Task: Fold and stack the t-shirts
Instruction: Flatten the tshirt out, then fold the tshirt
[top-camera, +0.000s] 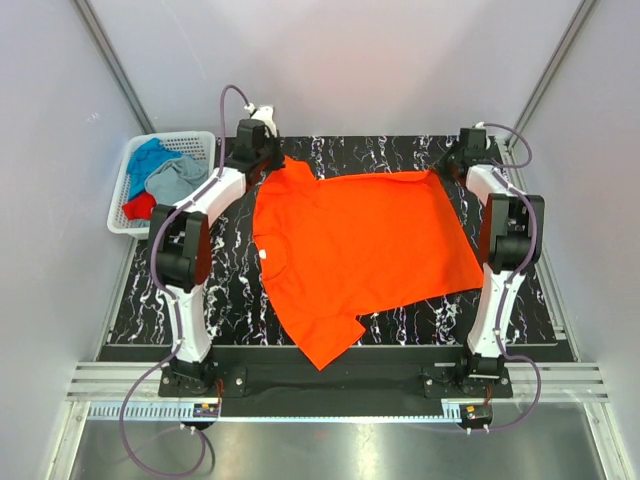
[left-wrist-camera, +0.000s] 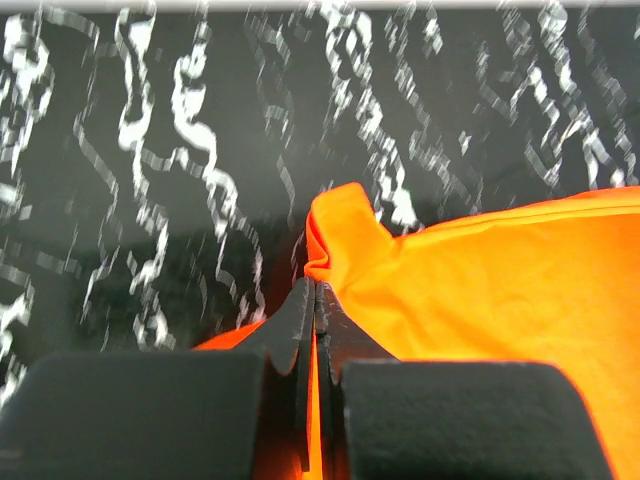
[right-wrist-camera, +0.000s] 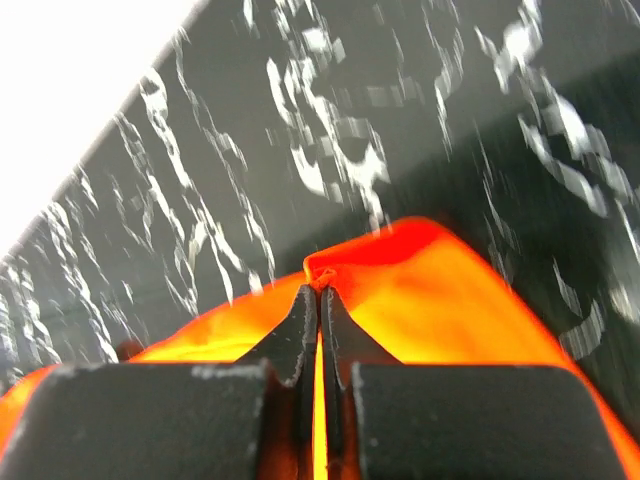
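The bright orange t-shirt (top-camera: 360, 250) lies spread on the black marbled table, neck to the left, one sleeve hanging toward the near edge. My left gripper (top-camera: 268, 160) is shut on its far left sleeve corner; in the left wrist view the gripper (left-wrist-camera: 315, 285) pinches the orange cloth (left-wrist-camera: 480, 290). My right gripper (top-camera: 452, 165) is shut on the far right hem corner; in the right wrist view the gripper (right-wrist-camera: 319, 292) clamps the orange cloth (right-wrist-camera: 430, 300). Blue (top-camera: 150, 158), grey (top-camera: 178, 178) and red (top-camera: 140, 206) shirts lie bunched in the basket.
The white lattice basket (top-camera: 195, 140) stands on the table's far left corner. Grey walls close in on both sides. The table's near edge (top-camera: 400, 345) runs just behind the arm bases.
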